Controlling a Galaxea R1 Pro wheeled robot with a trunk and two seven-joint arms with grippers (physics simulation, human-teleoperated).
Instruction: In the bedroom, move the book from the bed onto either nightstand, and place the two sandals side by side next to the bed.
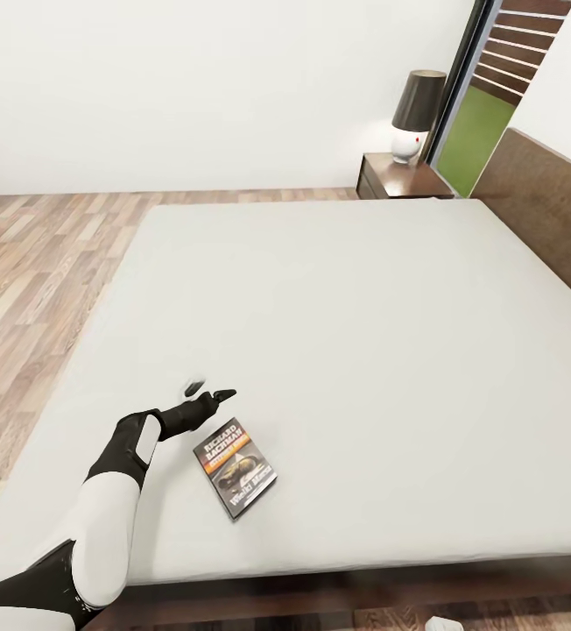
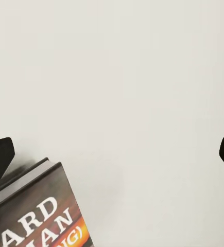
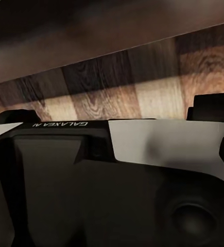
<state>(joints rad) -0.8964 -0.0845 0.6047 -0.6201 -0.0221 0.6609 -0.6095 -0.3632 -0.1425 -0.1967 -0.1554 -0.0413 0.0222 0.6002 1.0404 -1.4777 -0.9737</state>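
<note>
You get bright, even, flat light over the bed [image 1: 364,350]; shadows there are faint, a soft one beside the book [image 1: 236,468]. The left wrist picture is pale and washed, the book's lettering sharp. Your right wrist picture is dim, the wood floor [image 3: 158,77] blurred and shadow-banded.

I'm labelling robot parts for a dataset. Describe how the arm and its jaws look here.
The left arm has a glossy white shell along the forearm, with black segments at the joints and a black wrist. It ends in the left gripper, slim and black, with two thin, pointed jaws. In the left wrist view the jaws appear as dark, matte tips. No cables or lettering are visible on the arm.
</note>
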